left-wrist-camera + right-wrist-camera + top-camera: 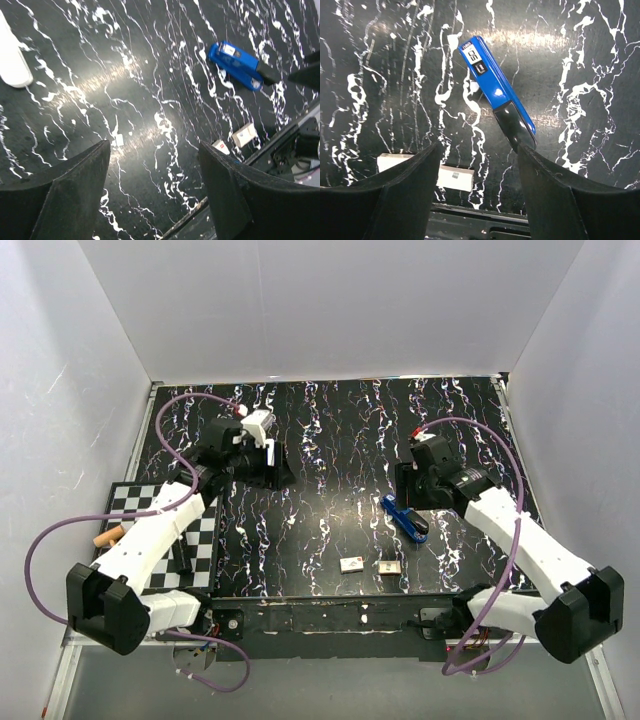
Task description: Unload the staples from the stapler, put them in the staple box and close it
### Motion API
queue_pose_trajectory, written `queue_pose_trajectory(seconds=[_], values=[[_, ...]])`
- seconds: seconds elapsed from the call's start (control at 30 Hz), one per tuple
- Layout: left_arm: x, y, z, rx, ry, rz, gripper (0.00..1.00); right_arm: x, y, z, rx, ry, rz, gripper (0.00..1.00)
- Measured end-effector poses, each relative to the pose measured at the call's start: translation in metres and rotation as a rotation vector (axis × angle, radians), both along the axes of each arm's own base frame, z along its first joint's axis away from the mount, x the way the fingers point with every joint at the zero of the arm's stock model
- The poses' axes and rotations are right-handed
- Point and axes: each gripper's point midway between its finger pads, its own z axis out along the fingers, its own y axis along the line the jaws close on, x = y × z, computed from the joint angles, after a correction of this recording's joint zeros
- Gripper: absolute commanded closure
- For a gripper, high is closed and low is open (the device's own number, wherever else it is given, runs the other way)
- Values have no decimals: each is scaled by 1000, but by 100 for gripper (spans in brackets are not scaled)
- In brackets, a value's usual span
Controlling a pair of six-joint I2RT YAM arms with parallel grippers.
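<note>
Top view: a blue plastic stapler with a black tail (404, 518) lies at four o'clock on the black, white-veined surface (330, 440). Two small pale boxes lie at six o'clock. Left wrist view: the left end effector (154, 147) hangs open and empty, well apart. Right wrist view: the right end effector (479, 149) is open and empty, near the stapler, which looks closed.

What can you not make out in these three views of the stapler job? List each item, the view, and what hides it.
- Staples inside the blue stapler: every view, its casing hides them.
- White box: right wrist view, partly behind a finger of the right hand.
- Brown object: top view, the left arm covers most of it.
- Box labels: too small everywhere.
</note>
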Motion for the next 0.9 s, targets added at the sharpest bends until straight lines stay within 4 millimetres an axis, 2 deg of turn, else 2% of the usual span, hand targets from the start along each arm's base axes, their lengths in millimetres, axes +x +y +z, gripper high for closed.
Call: queue_pose_trajectory(seconds=[0.13, 0.2, 0.5, 0.67, 0.7, 0.73, 0.9], values=[[-19, -8, -22, 9, 52, -61, 27, 0, -7, -14, -54, 48, 6, 26], [-25, -13, -24, 8, 59, -89, 27, 0, -13, -22, -87, 79, 9, 25], [-35, -23, -7, -41, 19, -146, 21, 5, -20, -60, -193, 217, 62, 25], [-35, -25, -2, -54, 4, -156, 19, 14, -15, -68, -208, 255, 108, 25], [-36, -25, -2, -56, 6, -158, 7, 16, -12, -69, -209, 259, 118, 26], [-36, -25, -3, -57, 6, -160, 2, 19, -11, -70, -211, 261, 127, 26], [-37, -25, -3, -59, 9, -163, 2, 27, -7, -75, -225, 277, 162, 27]])
